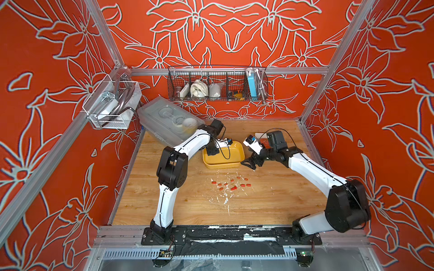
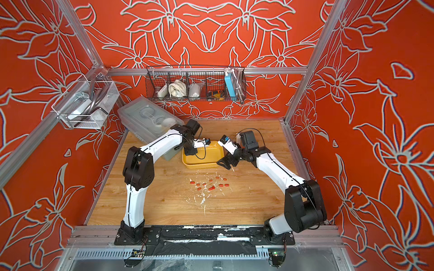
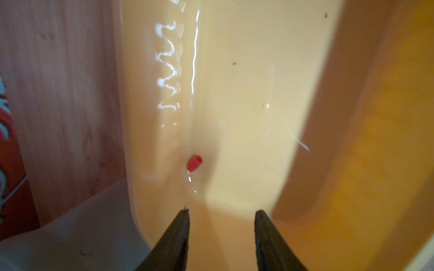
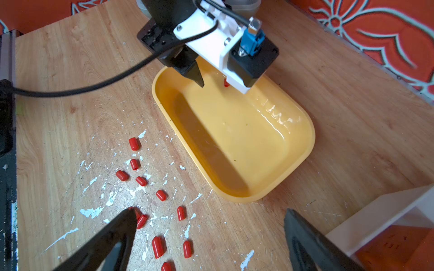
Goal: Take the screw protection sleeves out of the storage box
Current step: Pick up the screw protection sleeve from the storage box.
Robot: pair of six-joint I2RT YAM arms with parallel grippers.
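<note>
Left gripper (image 3: 222, 211): we found jaws part open, empty, in the box (image 3: 246, 70); one sleeve (image 3: 194, 163) lay on its floor just ahead of the tips. Right gripper (image 4: 210, 215): jaws wide, empty, above loose sleeves (image 4: 133, 143) on the table (image 4: 70, 82)

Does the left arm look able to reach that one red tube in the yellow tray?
Probably yes: the left gripper hangs inside the storage box, jaws apart, with nothing between it and the sleeve, though the wall stands close.

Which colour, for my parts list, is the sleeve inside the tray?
Red; the sleeve shows best in the left wrist view.
</note>
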